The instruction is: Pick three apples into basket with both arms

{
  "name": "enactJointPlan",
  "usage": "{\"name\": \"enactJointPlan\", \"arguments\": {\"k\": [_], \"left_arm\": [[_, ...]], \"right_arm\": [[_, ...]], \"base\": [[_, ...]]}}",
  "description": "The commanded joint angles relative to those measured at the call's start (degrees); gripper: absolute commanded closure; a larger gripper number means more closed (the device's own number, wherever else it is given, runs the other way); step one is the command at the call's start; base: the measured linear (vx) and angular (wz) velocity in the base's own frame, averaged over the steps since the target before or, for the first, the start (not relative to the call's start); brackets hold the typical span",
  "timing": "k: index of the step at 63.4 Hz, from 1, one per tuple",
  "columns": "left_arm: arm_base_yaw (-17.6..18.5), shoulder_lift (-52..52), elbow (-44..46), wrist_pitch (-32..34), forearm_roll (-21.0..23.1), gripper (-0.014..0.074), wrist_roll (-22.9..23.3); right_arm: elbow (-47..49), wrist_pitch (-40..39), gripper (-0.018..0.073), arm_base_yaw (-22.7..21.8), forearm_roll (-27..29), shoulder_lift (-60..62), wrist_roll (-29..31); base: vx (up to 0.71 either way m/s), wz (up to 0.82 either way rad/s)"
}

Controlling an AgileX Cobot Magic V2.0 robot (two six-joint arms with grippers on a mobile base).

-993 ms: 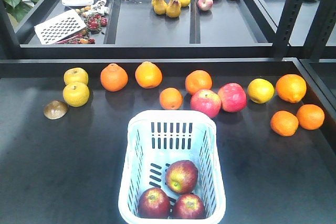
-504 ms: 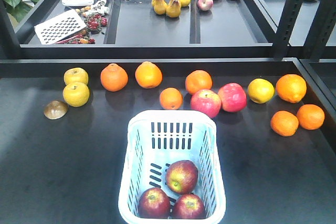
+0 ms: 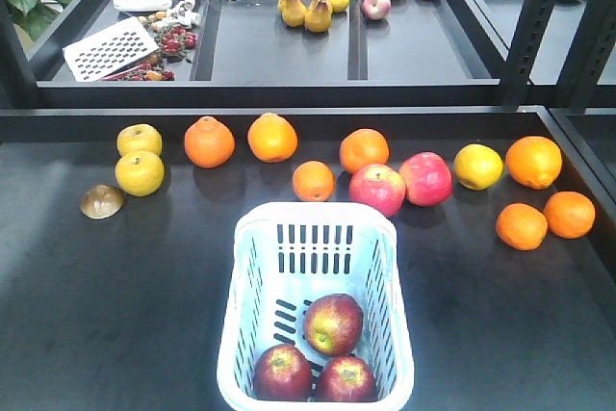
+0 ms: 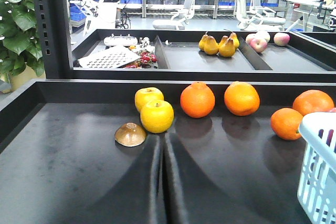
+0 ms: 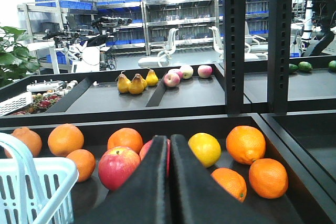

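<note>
All three apples [image 3: 333, 324] lie in the basket [image 3: 252, 267]. Both end effectors, left [image 4: 161, 182] and right [image 5: 169, 182], are closed and empty. A careless swing could knock the basket or roll the pink apples [image 5: 118, 167] nearby.

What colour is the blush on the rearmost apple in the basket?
Yellowish-green on dark red skin, on the apple; clearest in the front-facing view.

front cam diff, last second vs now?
Nothing visibly changed. The three apples lie in the basket as before, and the loose fruit on the table keeps its places. No arm enters the front view in any frame.
</note>
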State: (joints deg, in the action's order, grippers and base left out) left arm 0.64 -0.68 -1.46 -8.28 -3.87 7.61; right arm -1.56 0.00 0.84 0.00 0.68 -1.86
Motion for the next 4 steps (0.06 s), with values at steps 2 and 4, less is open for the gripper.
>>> {"name": "enactJointPlan", "arguments": {"k": [2, 4], "left_arm": [[0.4, -0.9, -0.3, 4.6, 0.1, 0.0603, 0.3], [0.4, -0.9, -0.3, 4.6, 0.1, 0.0603, 0.3]], "right_arm": [[-0.9, -4.4, 0.0568, -0.2, 0.0, 0.7, 0.4], [-0.9, -4.4, 0.0568, -0.2, 0.0, 0.7, 0.4]], "base": [[0.0, 0.0], [0.0, 0.0]]}}
